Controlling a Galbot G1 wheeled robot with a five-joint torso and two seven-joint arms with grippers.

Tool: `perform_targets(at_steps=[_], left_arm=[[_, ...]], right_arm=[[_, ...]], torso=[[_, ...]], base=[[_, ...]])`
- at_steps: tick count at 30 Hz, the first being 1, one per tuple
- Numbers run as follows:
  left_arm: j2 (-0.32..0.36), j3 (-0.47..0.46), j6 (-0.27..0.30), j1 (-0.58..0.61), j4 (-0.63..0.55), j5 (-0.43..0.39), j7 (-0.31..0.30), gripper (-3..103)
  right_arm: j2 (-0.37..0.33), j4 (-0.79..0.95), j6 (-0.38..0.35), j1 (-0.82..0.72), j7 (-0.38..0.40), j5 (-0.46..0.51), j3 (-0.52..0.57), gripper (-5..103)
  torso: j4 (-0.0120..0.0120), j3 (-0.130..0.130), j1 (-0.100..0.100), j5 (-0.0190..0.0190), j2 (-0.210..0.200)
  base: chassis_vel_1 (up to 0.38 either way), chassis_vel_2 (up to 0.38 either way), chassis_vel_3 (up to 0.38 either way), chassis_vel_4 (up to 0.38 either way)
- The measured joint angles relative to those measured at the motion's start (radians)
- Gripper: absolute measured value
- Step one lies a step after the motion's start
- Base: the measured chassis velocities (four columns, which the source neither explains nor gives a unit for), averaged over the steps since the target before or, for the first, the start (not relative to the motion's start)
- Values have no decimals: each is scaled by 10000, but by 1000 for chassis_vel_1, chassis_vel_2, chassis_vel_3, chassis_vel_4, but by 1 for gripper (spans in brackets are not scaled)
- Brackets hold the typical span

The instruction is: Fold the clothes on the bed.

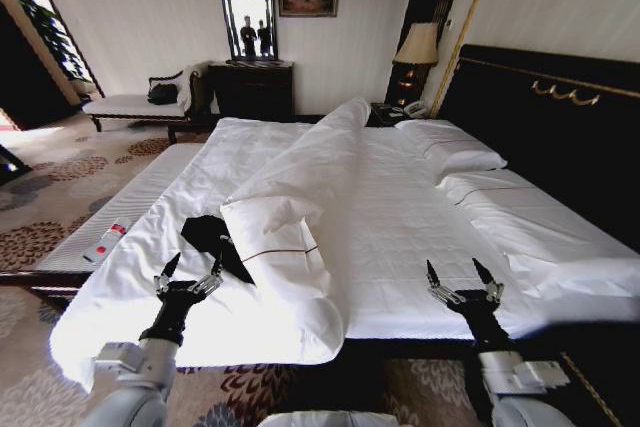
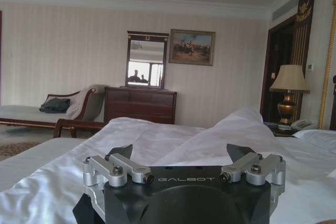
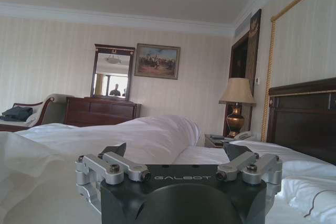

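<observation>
Nearest the head camera: left hand (image 1: 188,271) and right hand (image 1: 462,275), both raised over the near edge of the bed (image 1: 400,217), fingers spread wide, nothing held, nothing touched.

Left hand: positioned just short of the black T-shirt (image 1: 215,240), fingertips close to its near hem but apart from the fabric. Confirmed wide open in the left wrist view (image 2: 181,157), with a dark patch of cloth visible below the hand body. Right hand: well apart from the garment, over bare white sheet toward the headboard (image 1: 560,137) side. Wide open in the right wrist view (image 3: 176,156) also.

Task item: T-shirt lying crumpled and bunched on the white duvet (image 1: 300,187) near the left front of the bed, partly against a thrown-back fold of duvet. No lettering legible. Not spread flat, no fold formed.

Progress: judged at the very start. Nothing done; garment not yet grasped. Remaining, by judgement: grasp, spread flat, fold.

Other items noted: white-and-red remote (image 1: 105,242) on the long cushioned bench (image 1: 100,227) beside the bed, clear of the work.
</observation>
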Motion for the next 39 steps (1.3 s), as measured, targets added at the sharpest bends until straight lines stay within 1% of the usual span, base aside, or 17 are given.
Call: perform_targets(at_steps=[3,8,10,18,21,22,24,26,27,28,30,31,32,33,35,37,39], left_arm=[[-14,3,-10,0,5,6,1,100],[-23,6,-42,6,29,36,3,100],[-23,5,-46,8,37,49,3,100],[44,-76,-84,-14,-3,126,2,100],[115,-190,-71,-51,-153,26,-82,100],[115,-190,-71,-51,-153,26,-82,100],[174,-280,8,-40,-404,-136,-196,100],[223,-351,116,-55,-517,-450,-308,100],[223,-351,116,-55,-517,-450,-308,100],[264,-435,287,-88,-546,-887,-436,100],[302,-567,525,-114,-546,-1376,-574,100],[302,-567,525,-114,-546,-1376,-574,100],[307,-598,575,-113,-546,-1464,-597,100],[332,-718,724,-90,-546,-1615,-621,100],[329,-793,822,-11,-552,-1617,-615,100],[318,-797,836,16,-556,-1598,-604,100],[194,-785,860,138,-562,-1401,-549,100]], right_arm=[[-5,-7,48,2,4,26,-15,100],[-22,-30,190,30,13,178,-62,100],[-23,-35,216,33,13,192,-80,100],[-85,-51,205,61,272,441,-228,100],[-383,285,-329,59,1028,2429,-715,100],[-383,285,-329,59,1028,2429,-715,100],[-826,831,-1348,104,1746,4895,-1003,100],[-1188,1260,-2087,271,2396,6707,-1080,100],[-1188,1260,-2087,271,2396,6707,-1080,100],[-1558,1570,-2656,555,3061,8456,-1073,100],[-2061,1700,-3212,1010,3777,10170,-1028,100],[-2061,1700,-3212,1010,3777,10170,-1028,100],[-2208,1693,-3339,1144,3924,10526,-1027,100],[-2707,1511,-3625,1515,4204,11186,-1064,100],[-3353,1153,-3920,2068,4498,11770,-1212,100],[-3539,1046,-3993,2254,4582,11943,-1282,100],[-4257,502,-4199,3079,4814,12492,-1660,100]], torso=[[-4,-1,-1,-3,0],[-1,-8,-21,2,6],[-2,-9,-24,-5,8],[-1,-7,-21,3,9],[-2,-4,-14,3,5],[-2,-4,-14,3,5],[-1,-4,-14,2,4],[-1,-5,-16,1,6],[-1,-5,-16,1,6],[-1,-6,-18,-1,6],[-1,-7,-19,-2,6],[-1,-7,-19,-2,6],[0,-6,-18,1,6],[-1,-5,-17,0,5],[-1,-5,-15,3,5],[-2,-4,-15,4,4],[1,-5,-16,3,5]], base=[[35,257,-45,-238],[123,169,-119,-154],[112,27,-111,-21],[28,3,-30,3],[0,0,0,0],[0,0,0,0],[0,0,0,0],[0,0,0,0],[0,0,0,0],[0,0,0,0],[0,0,0,0],[0,0,0,0],[0,0,0,0],[0,0,0,0],[0,0,0,0],[0,0,0,0],[0,0,0,0]])
